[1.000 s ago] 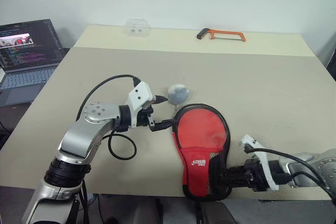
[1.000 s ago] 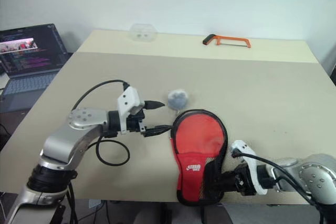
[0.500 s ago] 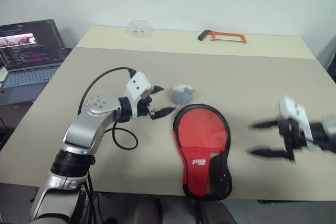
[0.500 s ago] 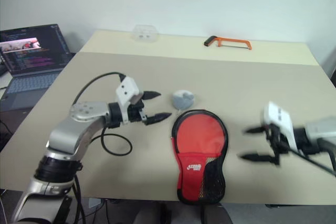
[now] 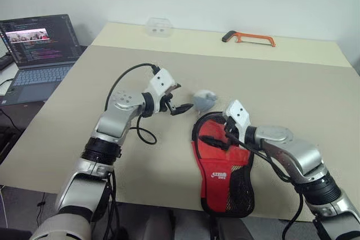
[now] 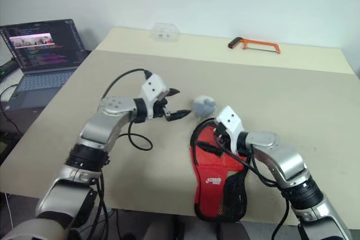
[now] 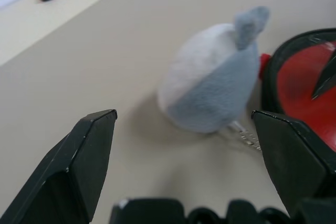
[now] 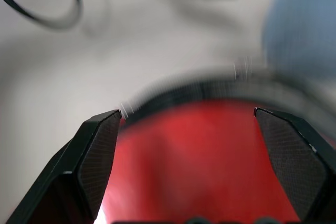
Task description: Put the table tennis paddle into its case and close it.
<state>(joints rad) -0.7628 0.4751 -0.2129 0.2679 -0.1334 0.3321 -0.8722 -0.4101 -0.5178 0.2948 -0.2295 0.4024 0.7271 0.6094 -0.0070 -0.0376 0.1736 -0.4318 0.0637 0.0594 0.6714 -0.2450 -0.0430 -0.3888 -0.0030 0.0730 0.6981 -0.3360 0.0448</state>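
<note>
The case [image 5: 224, 168] lies flat on the surface [image 5: 292, 99], red face up, its round end pointing away from the robot and its narrow end at the near edge. A black rim runs around the red round part; lower down sit a white logo and a black mesh pocket. The zip line looks closed around the round end, though this cannot be told for certain. The right gripper [image 5: 218, 132] hangs wide open directly over the round end, fingers spread above the red face. The left gripper [image 5: 178, 99], also open, is apart from the case, beyond its far left rim.
</note>
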